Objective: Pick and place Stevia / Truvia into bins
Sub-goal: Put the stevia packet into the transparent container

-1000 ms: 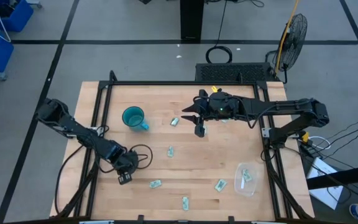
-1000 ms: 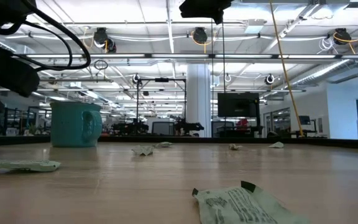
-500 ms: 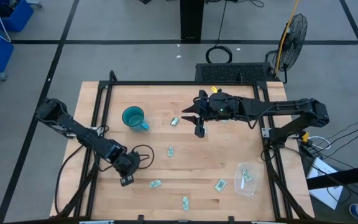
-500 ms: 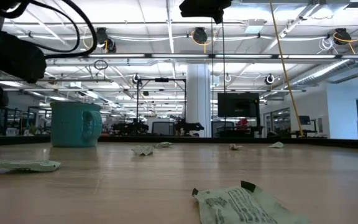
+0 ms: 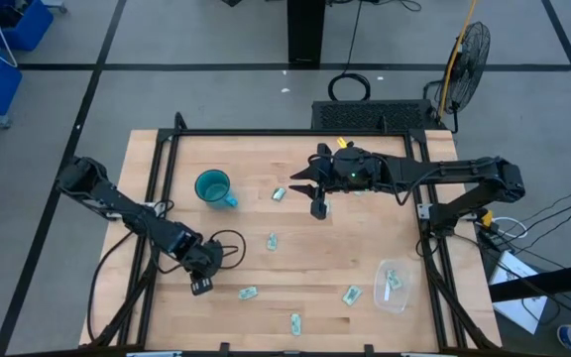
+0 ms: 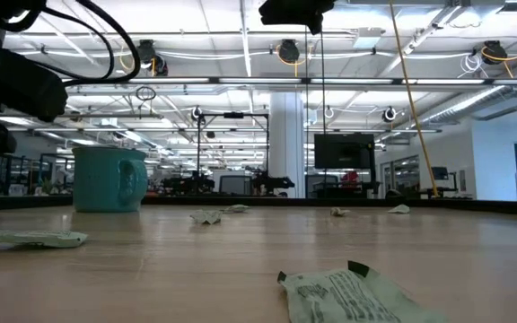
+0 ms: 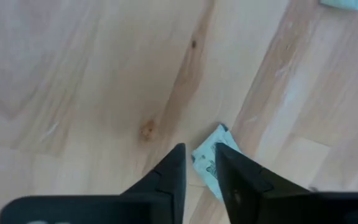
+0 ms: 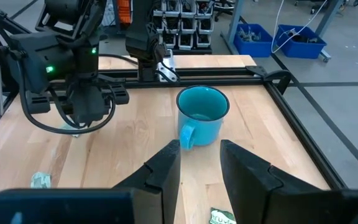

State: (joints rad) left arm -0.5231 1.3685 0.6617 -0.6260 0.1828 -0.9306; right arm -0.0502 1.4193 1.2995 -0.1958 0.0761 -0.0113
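Observation:
Several pale green Stevia / Truvia sachets lie scattered on the wooden table (image 5: 335, 253), among them one (image 5: 272, 241) at the middle and one (image 5: 249, 293) near the front. The bin (image 5: 393, 286), a clear tub at the front right, holds one sachet (image 5: 397, 281). My left gripper (image 5: 200, 282) hangs low at the front left with a narrow gap between its fingers. In the left wrist view a sachet (image 7: 209, 163) lies on the wood just past the left gripper (image 7: 199, 152). My right gripper (image 5: 317, 204) hovers open and empty at the table's middle back; the right wrist view shows the right gripper (image 8: 201, 149) facing the mug.
A teal mug (image 5: 212, 186) stands at the back left, also seen as the mug (image 8: 201, 112) from the right wrist. A black frame (image 5: 266, 133) borders the table. More sachets (image 5: 351, 295) lie near the front edge, and one sachet (image 6: 357, 296) lies close in the low view.
In the low view the left arm has shifted slightly up and to the right. The right arm, the mug and the sachets have not moved.

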